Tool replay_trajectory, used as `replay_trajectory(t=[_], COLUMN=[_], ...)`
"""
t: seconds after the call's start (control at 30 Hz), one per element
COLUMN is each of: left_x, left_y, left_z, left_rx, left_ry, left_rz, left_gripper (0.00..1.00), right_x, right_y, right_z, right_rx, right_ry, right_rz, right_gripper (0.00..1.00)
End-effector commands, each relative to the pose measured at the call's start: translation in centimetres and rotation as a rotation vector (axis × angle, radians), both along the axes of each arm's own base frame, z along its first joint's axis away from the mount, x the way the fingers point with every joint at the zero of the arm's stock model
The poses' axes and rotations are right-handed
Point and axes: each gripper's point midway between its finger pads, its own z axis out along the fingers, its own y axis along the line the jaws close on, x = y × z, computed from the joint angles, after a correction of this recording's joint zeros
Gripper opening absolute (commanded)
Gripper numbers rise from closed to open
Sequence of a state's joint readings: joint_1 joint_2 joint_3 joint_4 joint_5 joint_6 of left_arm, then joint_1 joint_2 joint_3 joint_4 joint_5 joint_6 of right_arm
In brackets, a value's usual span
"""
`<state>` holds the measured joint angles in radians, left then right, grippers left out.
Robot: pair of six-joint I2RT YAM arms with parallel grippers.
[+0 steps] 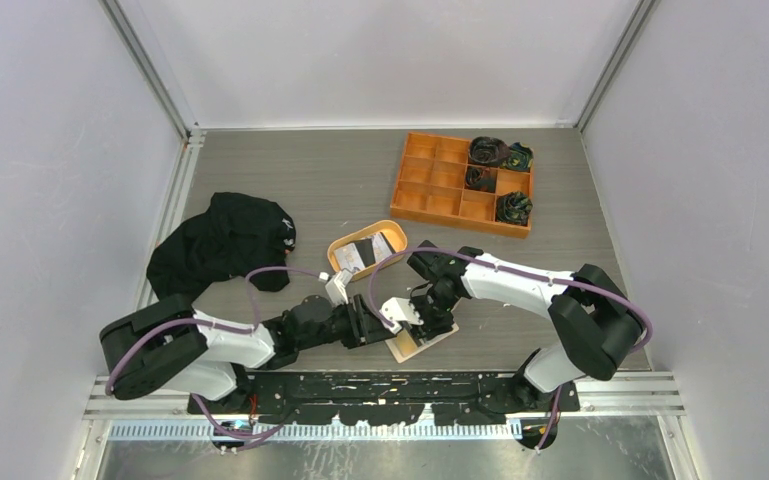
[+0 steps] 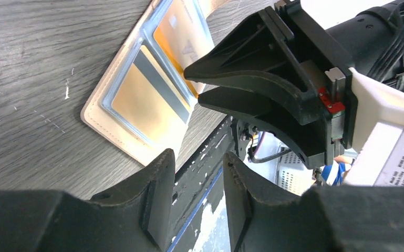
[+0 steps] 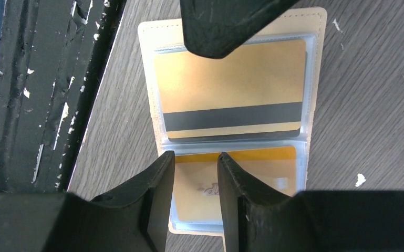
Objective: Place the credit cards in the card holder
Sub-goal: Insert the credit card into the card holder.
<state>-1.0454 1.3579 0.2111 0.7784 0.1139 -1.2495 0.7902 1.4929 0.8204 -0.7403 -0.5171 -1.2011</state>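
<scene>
Lying open, card holder (image 3: 146, 79) beneath right jaws, left jaws alongside

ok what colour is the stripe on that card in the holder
Dark grey stripe across a gold card in the card holder; clearest in the right wrist view.

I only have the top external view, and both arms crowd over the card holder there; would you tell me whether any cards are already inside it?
Observer: Yes. The right wrist view shows the card holder lying open, with a gold card, dark stripe up, in one half and a second gold card in the other.
Operator: Thank you. Is either end effector carrying a card at the moment?
Observer: No. In their own wrist views the left end effector and the right end effector each show an empty gap between the fingers.
</scene>
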Motion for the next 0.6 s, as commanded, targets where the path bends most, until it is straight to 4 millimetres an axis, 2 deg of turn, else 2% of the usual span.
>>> replay_trajectory(t=[0.0,0.3,0.57], left_x=[0.2,0.3,0.4], left_y=[-0.4,-1.5,-2.3], left_z=[0.4,-0.8,-1.2], left_rx=[-0.002,0.001,-0.028], left_ry=[-0.018,0.016,0.03], left_rz=[0.001,-0.013,-0.016], left_gripper=[0.4,0.46,0.47], right_x=[0.2,0.2,0.1], right_y=[0.6,0.5,0.5], right_z=[0.4,0.4,0.4], right_rx=[0.021,0.02,0.016], right_ry=[-0.01,-0.012,-0.009], right_rz=[0.01,0.009,0.011], right_gripper=[0.41,0.41,0.41])
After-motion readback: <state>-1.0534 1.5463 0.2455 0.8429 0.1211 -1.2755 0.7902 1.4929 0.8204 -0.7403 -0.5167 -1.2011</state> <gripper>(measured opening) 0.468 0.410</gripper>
